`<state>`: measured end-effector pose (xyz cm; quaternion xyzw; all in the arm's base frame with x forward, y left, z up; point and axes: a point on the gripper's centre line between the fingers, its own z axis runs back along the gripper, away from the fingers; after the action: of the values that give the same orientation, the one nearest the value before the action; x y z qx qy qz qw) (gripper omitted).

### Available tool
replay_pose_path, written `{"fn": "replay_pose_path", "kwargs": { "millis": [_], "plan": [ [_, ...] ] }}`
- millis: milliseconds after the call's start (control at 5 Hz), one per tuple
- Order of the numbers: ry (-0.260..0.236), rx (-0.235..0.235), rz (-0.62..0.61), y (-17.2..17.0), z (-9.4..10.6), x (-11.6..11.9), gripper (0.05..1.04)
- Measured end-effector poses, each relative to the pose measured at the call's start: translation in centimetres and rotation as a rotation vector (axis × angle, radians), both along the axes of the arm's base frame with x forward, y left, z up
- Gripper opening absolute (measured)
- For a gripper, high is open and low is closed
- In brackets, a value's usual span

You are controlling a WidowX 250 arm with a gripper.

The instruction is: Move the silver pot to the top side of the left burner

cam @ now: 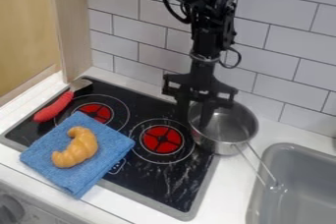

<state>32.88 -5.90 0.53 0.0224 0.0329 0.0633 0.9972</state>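
Note:
The silver pot (226,128) stands at the right edge of the black stove, to the right of the near red burner, with its long wire handle pointing down and right over the sink's edge. My gripper (195,116) hangs down at the pot's left rim, open, with one finger inside the pot and the other outside its left wall. The left burner (97,112) shows red at the stove's upper left, partly covered by the blue cloth.
A blue folded cloth (111,161) lies over the stove's left front with a croissant (75,147) on it. A red-handled utensil (55,106) rests at the stove's left edge. The grey sink (298,188) is at the lower right, and a tiled wall (282,51) rises behind.

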Motion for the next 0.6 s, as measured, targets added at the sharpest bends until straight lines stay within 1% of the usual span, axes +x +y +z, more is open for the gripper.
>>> {"fn": "replay_pose_path", "kwargs": {
  "millis": [200,400,600],
  "plan": [
    [0.006,0.001,-0.001,0.0,-0.1,0.0,0.145],
    [0.02,0.003,-0.002,0.0,-0.1,-0.2,0.079],
    [0.02,-0.005,0.007,0.1,0.9,-1.1,0.068]
  ]
}}
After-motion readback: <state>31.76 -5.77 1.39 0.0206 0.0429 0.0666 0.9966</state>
